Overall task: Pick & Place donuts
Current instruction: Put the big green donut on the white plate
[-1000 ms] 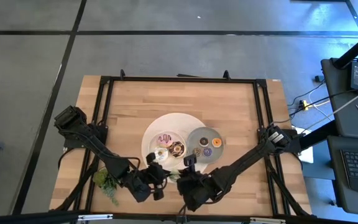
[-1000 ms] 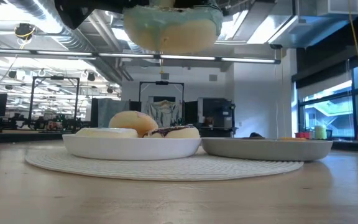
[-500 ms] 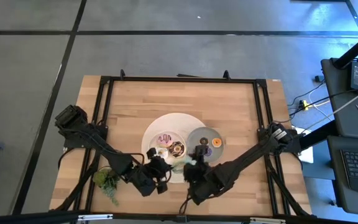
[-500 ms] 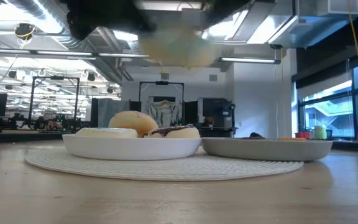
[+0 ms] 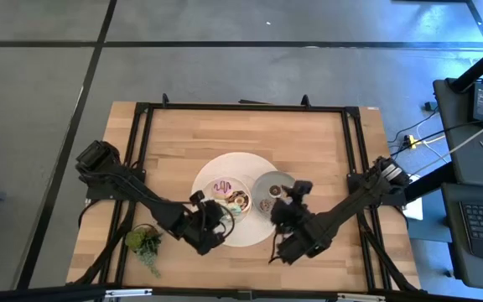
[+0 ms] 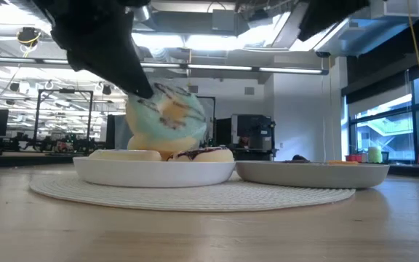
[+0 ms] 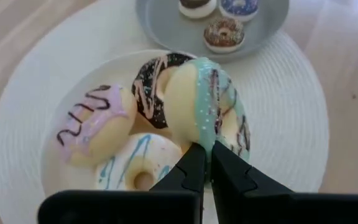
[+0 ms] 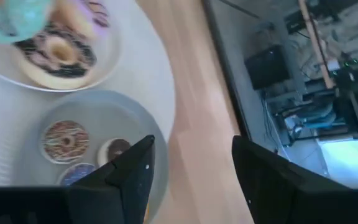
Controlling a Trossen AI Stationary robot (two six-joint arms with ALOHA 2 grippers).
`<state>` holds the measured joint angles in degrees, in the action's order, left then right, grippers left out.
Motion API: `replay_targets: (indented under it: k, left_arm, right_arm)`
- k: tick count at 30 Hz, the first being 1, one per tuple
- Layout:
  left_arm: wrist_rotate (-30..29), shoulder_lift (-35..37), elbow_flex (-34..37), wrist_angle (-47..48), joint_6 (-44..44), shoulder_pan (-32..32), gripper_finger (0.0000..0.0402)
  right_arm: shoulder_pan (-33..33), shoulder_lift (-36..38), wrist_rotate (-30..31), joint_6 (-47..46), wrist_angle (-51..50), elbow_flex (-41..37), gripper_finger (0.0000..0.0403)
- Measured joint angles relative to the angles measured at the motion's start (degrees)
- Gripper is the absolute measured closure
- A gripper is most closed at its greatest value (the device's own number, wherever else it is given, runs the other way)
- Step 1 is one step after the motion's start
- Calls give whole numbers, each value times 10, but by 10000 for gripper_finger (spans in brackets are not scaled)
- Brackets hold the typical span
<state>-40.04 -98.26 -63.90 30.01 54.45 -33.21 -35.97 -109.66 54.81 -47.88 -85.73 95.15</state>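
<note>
My left gripper holds a green-iced donut (image 7: 210,102) on edge over the donuts in the white plate (image 5: 201,191). It also shows in the low view (image 6: 167,120). My left gripper (image 7: 207,158) is shut, its tips at that donut's rim. In the plate lie a pink-iced donut (image 7: 95,124), a white one with blue lines (image 7: 135,171) and a chocolate one (image 7: 151,87). Mini donuts (image 8: 65,140) lie in the grey plate (image 5: 268,180). My right gripper (image 8: 191,180) hangs open over the grey plate's right side with nothing between its fingers. My left gripper has its shut fingertips against the green-iced donut's rim (image 7: 205,138), pinching it. The fingers (image 6: 140,84) slant down from the near left onto the donut's upper left side. The donut is tilted on edge, its lower rim at the other donuts in the plate.
Both plates sit on a round white placemat (image 5: 241,159) in the middle of the wooden table. A small green plant (image 5: 143,243) lies near the front left corner. Bare wood lies beyond the mat toward the far edge and the right edge.
My right gripper has opened and let go of the green-iced donut, then moved toward the table's right and far side, over the grey plate. My left gripper has carried the donut down from well above the mat to the white plate's donuts. My left gripper has moved toward the white plate.
</note>
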Motion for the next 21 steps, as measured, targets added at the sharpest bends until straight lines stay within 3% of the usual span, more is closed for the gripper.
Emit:
replay_targets:
  k: [6,10,21]
  left_arm:
    - [55,0,0,1,-22,24,393]
    - [62,0,0,1,-35,36,393]
    - [105,0,0,2,-50,67,392]
  right_arm:
    - [2,90,10,-101,18,-123,187]
    - [2,172,7,-110,109,-219,187]
    - [27,358,-144,184,606,-463,187]
